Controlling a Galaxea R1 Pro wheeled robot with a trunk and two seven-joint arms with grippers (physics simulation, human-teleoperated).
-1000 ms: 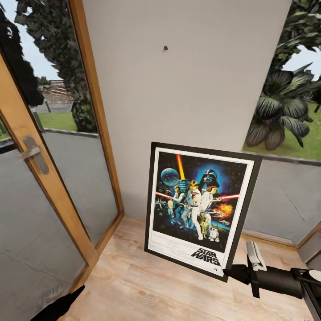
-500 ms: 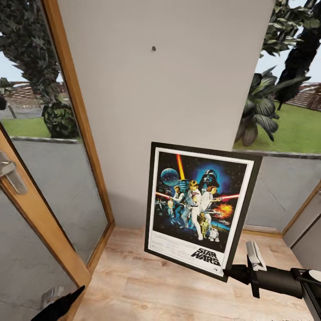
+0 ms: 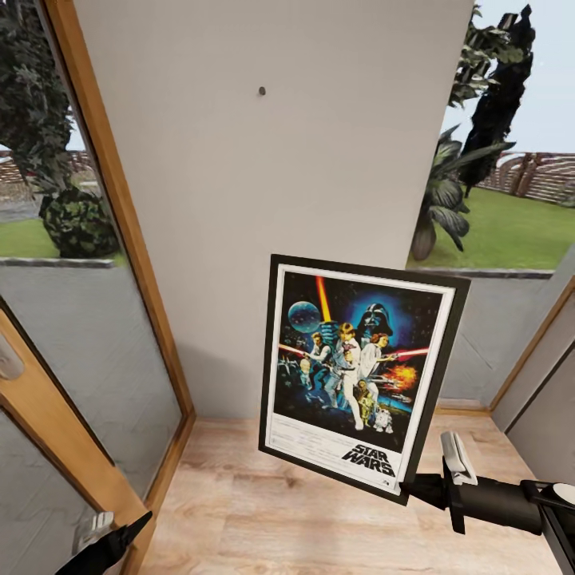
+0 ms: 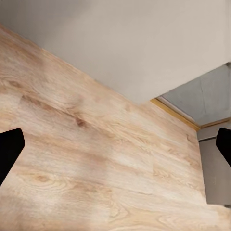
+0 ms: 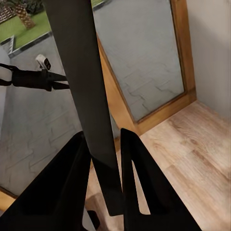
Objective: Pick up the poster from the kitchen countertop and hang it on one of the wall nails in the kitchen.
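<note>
The right gripper (image 3: 415, 485) reaches in level from the right, jaws pinching the poster's (image 3: 358, 374) lower corner, holding it upright before the wall, below the nail (image 3: 262, 91). The left gripper (image 4: 115, 144) hangs low, jaws spread.

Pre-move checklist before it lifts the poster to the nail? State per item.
1. Grip: right gripper has its fingers closed on the edge of the poster, at the lower right corner in the head view. ok.
2. Target in sight: nail shows on the white wall, above and left of the poster. ok.
3. Poster level: it sits tilted in the head view, top edge sloping. not ok.
4. Poster height: well below the nail. not ok.
5. Hanging feature on the poster's back: hidden. cannot tell.
6. Left gripper: fingertips wide apart, nothing between them, over the wood floor. ok.
</note>
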